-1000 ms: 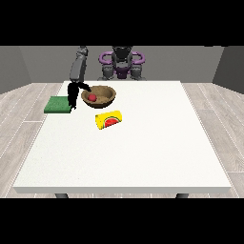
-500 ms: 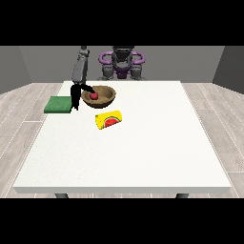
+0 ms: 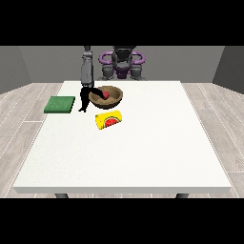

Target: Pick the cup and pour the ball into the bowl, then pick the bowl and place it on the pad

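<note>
Nearest the camera: a broad bare stretch of the large white table (image 3: 143, 157), nothing on it.

Next back, left of centre — one yellow cup with a red watermelon-slice print (image 3: 109, 119), lying on its side on the tabletop, just in front of the bowl and not touching it as far as can be seen. No hand is on it.

Behind the cup — one round brown wooden bowl (image 3: 112, 96), upright on the table. One small red ball (image 3: 104, 95) sits inside it, near the bowl's middle.

The black hand at the view's left (image 3: 86, 100) hangs from a grey forearm that comes down steeply from above. It sits at the bowl's left rim, touching or very nearly touching it; dark fingers point down toward the table beside the bowl, and one dark part reaches across toward the rim near the ball. Whether the fingers are curled round the rim or merely resting beside it — cannot tell.

Left of the hand, at the table's left edge: one flat square green pad (image 3: 60, 104), apart from the bowl, with the hand between them.

Farthest back: the robot's torso with purple rings (image 3: 122, 62). The other hand cannot be made out.

Count: cup 1, bowl 1, ball 1, pad 1.
</note>
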`<action>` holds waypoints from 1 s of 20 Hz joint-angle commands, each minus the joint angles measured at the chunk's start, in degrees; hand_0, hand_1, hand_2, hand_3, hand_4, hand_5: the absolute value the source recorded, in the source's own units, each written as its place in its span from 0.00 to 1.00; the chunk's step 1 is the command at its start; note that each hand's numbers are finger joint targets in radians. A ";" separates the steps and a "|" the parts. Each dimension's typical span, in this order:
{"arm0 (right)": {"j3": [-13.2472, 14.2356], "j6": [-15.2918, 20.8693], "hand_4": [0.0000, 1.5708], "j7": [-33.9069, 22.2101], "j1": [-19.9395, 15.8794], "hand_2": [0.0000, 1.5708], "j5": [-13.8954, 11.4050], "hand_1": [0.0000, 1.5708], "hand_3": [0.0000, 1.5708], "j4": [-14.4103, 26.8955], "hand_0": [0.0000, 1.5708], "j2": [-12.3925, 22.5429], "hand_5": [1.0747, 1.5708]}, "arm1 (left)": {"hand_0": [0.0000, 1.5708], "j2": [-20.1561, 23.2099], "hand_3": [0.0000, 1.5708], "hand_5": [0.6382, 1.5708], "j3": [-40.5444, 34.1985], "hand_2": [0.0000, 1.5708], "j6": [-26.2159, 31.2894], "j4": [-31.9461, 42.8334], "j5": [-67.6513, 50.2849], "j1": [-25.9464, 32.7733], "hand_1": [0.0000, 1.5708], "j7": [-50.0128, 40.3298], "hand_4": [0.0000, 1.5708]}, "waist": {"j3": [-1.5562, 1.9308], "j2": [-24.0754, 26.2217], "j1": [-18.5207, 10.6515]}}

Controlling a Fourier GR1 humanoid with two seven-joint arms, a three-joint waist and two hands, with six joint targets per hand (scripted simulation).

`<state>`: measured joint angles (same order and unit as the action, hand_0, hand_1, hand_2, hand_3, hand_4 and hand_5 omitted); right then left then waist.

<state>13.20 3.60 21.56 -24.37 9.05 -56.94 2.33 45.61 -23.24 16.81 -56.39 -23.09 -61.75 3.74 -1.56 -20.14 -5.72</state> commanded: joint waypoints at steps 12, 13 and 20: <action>-8.28 8.83 0.78 -29.08 1.54 1.00 -13.19 1.00 1.00 -7.92 1.00 8.01 0.80 | 0.00 2.94 0.00 0.98 -2.94 0.00 4.61 10.46 0.02 6.33 0.00 3.98 0.00 | 1.33 6.76 3.48; -9.40 9.58 0.80 -32.76 -0.11 1.00 -14.65 1.00 1.00 -9.72 1.00 8.69 0.77 | 0.00 2.19 0.00 0.97 -2.49 0.00 3.84 11.07 1.34 7.81 0.00 5.83 0.00 | 1.33 7.54 4.13; -11.82 6.83 0.80 -40.61 -2.12 1.00 -15.69 1.00 1.00 -15.30 1.00 9.47 0.83 | 0.00 8.83 0.00 0.97 -6.59 0.00 7.06 18.58 0.73 10.61 0.00 9.86 0.00 | 1.50 6.67 10.42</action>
<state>3.31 10.44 -15.33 -26.22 -5.72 -69.17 12.83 51.83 -28.02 22.58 -41.58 -22.60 -53.18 10.40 -0.22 -12.58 1.68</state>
